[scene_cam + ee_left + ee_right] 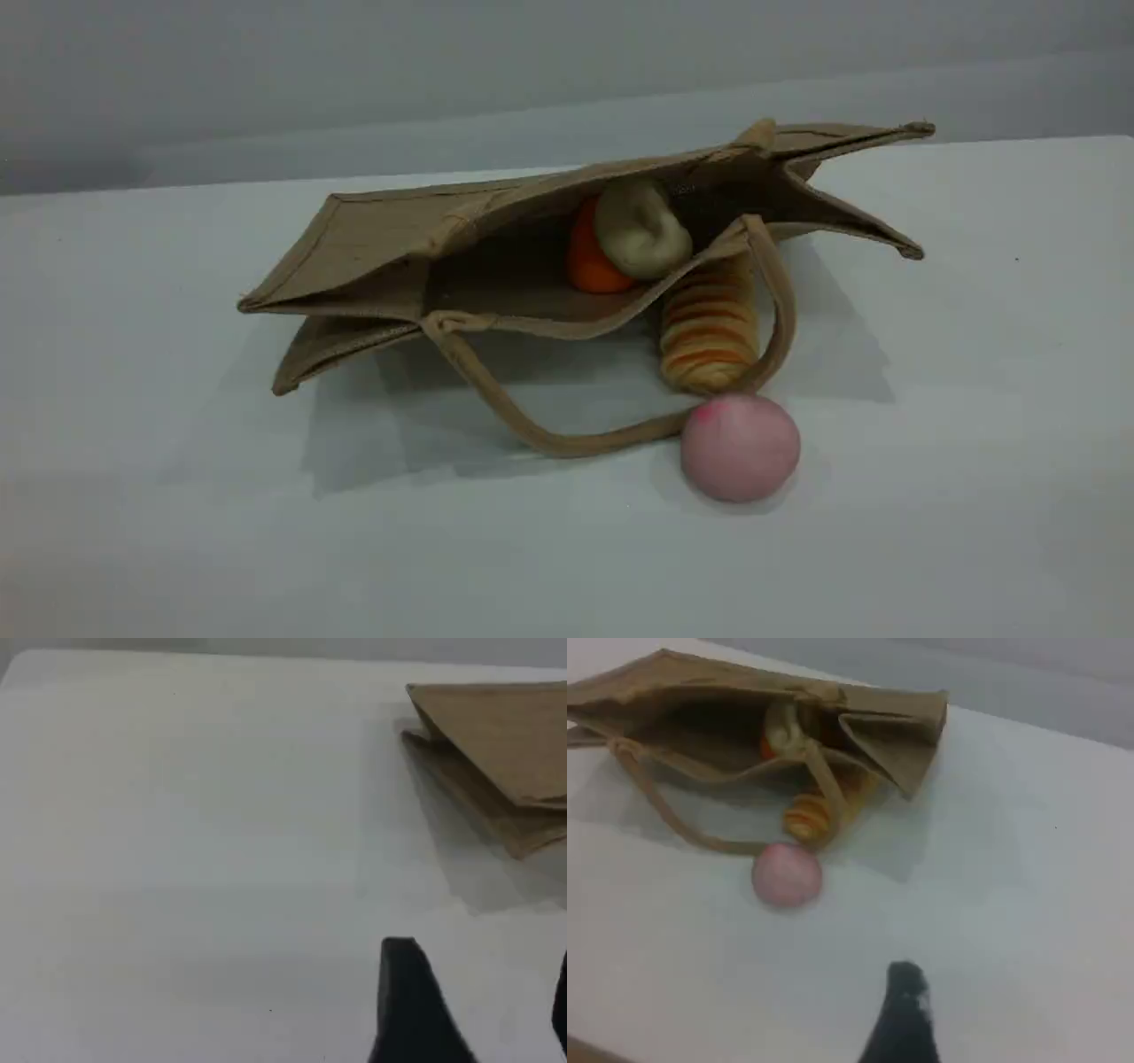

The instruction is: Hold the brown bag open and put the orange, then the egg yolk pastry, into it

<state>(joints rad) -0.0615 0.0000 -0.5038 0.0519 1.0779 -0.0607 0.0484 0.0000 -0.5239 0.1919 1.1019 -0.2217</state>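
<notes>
The brown bag (381, 239) lies on its side on the white table, its mouth gaping toward the scene camera. Inside the mouth rests the orange (589, 261), with the pale egg yolk pastry (640, 232) against its front. The right wrist view takes in the bag (700, 682) from a distance, with the orange (769, 746) and pastry (782, 726) dim inside. Neither arm shows in the scene view. My left gripper (483, 1010) hovers open over bare table, well clear of the bag's corner (505, 744). Only one fingertip (906, 992) of my right gripper shows, with nothing on it, away from the bag.
A striped bread roll (709, 332) lies at the bag's mouth, inside the loop of the lower handle (549, 439). A pink round bun (740, 447) sits just in front of the roll, touching the handle. White table stretches out on all sides.
</notes>
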